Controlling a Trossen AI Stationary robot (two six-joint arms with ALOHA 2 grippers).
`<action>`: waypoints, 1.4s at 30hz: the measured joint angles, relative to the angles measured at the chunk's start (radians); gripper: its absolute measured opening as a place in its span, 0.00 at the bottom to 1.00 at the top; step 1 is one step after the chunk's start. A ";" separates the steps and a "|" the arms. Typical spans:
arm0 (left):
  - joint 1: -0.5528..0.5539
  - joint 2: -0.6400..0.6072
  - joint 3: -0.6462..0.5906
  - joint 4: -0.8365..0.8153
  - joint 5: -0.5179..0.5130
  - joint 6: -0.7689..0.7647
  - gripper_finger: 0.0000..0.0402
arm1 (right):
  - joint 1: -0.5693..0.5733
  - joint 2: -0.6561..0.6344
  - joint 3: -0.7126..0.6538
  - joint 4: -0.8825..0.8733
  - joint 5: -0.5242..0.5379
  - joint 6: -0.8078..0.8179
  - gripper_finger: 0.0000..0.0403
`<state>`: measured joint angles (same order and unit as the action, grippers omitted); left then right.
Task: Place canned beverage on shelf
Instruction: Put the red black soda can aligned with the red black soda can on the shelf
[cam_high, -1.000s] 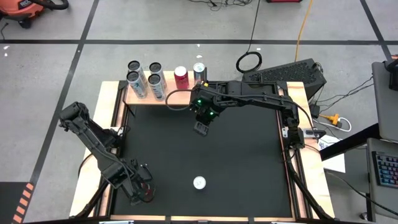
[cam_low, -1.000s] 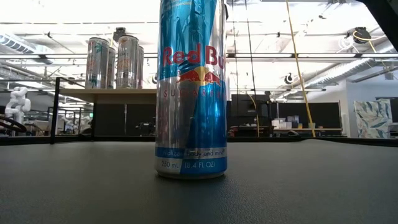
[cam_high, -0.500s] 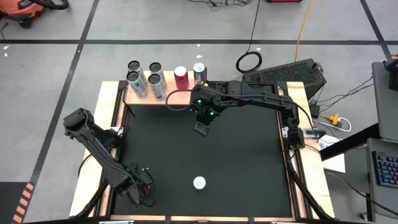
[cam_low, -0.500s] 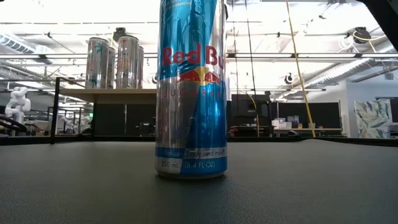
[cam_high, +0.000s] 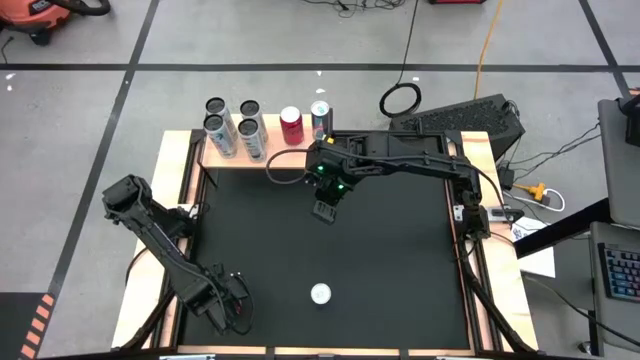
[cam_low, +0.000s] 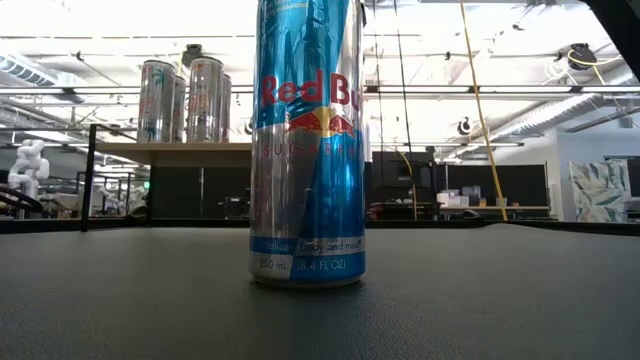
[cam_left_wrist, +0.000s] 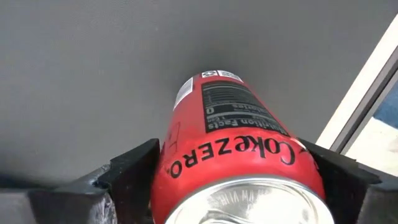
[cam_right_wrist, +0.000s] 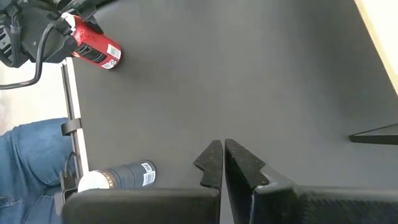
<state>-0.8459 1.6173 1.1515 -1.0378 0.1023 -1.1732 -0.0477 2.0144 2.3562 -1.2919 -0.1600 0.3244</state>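
Cans already crowd the light wooden shelf on thin dark legs (cam_high: 262, 152) at the worktop's far edge: four tall silver ones, one red, one more beside it. Near the front left corner, the left claw (cam_left_wrist: 233, 180) stands spread around a red Coke Zero can (cam_left_wrist: 233, 149), a finger on either side; I cannot tell whether it pinches yet. The right claw (cam_right_wrist: 222, 163), pressed together and empty, hangs just before the shelf. A blue-and-silver Red Bull can (cam_low: 307, 145) waits mid-front. Lifting and carrying seem ahead.
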 joint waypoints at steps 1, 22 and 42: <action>0.000 0.000 0.000 0.000 -0.001 0.000 0.83 | 0.002 0.000 0.000 0.000 0.000 0.000 0.00; 0.197 0.001 0.010 -0.054 0.014 0.357 0.71 | 0.007 -0.006 0.000 -0.002 0.000 0.016 0.00; 0.704 0.000 0.184 -0.128 -0.091 0.765 0.71 | -0.012 -0.273 0.000 -0.045 0.193 -0.003 0.00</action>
<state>-0.1416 1.6174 1.3356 -1.1662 0.0109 -0.4081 -0.0593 1.7412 2.3562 -1.3373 0.0326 0.3219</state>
